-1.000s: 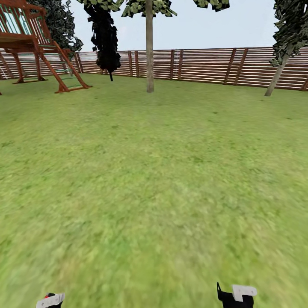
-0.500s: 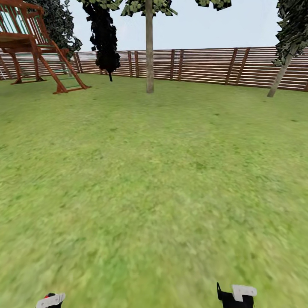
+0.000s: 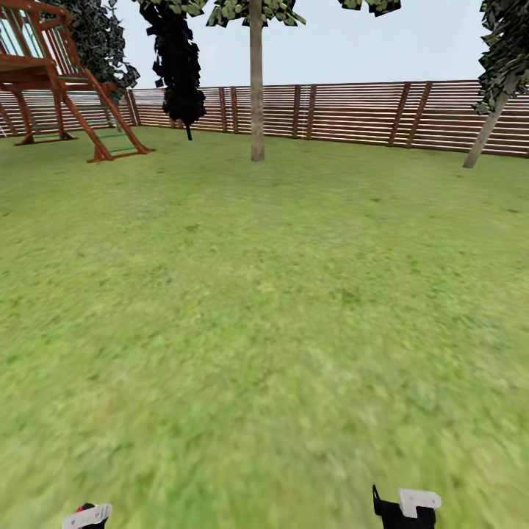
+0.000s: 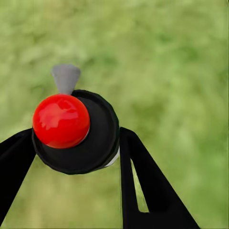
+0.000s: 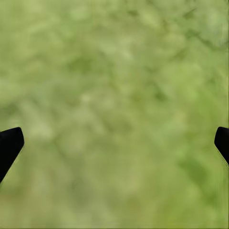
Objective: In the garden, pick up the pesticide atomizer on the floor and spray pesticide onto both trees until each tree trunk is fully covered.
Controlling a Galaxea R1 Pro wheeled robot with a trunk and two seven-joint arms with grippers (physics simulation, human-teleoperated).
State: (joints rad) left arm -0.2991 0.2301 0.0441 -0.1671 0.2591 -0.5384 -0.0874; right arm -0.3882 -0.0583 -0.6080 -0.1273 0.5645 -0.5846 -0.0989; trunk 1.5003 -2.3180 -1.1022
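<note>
In the left wrist view, my left gripper point(image 4: 76, 136) is shut on the pesticide atomizer point(image 4: 90, 143), a black round top with a red ball and a grey nozzle, held over blurry grass. My left gripper point(image 3: 87, 516) and right gripper point(image 3: 405, 505) peek in at the bottom edge of the head view. The right gripper point(image 5: 114, 143) is open, its black fingertips point(image 5: 9, 145) wide apart over bare grass. One tree stands straight ahead by the fence, its pale trunk point(image 3: 256, 88) upright. A second tree with a leaning trunk point(image 3: 485, 132) stands at the far right.
Green lawn point(image 3: 264, 308) stretches from me to a brown slat fence point(image 3: 353, 110). A wooden play frame with a ladder point(image 3: 66, 81) stands at the far left. A near-black column-shaped tree point(image 3: 176, 66) rises left of the straight trunk.
The whole head view has shifted slightly: the play frame slid left and the right tree slid right, so the camera moved. Both grippers sit the same in the picture.
</note>
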